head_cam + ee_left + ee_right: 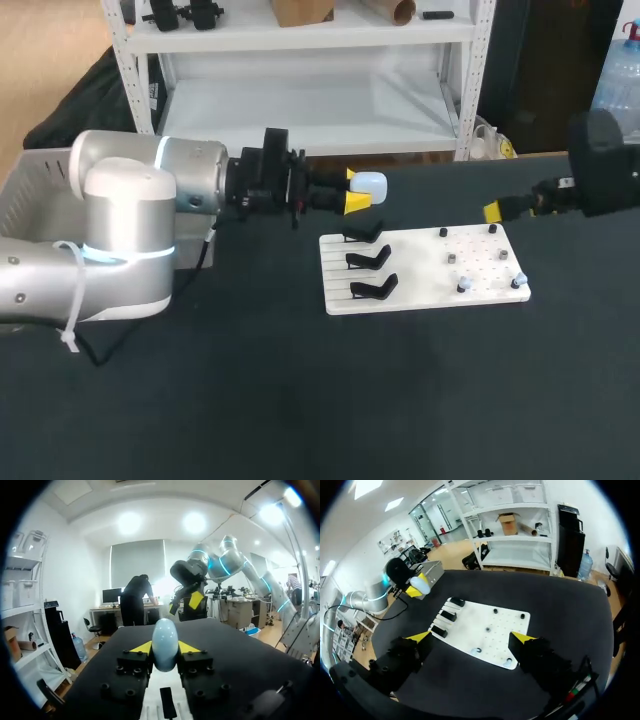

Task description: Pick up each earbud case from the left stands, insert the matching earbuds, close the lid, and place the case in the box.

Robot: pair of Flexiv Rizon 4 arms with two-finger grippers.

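With left gripper (353, 189), pinches earbud case (372, 184) above three black stands (368, 260). Holds right gripper (471, 637) wide open, empty. Cannot see into grey box (30, 178).

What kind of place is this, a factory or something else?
Probably a robotics test lab rather than a factory: a left arm and right arm flank a dark table, the left pincer holds a pale earbud case, and a white board carries small black stands.
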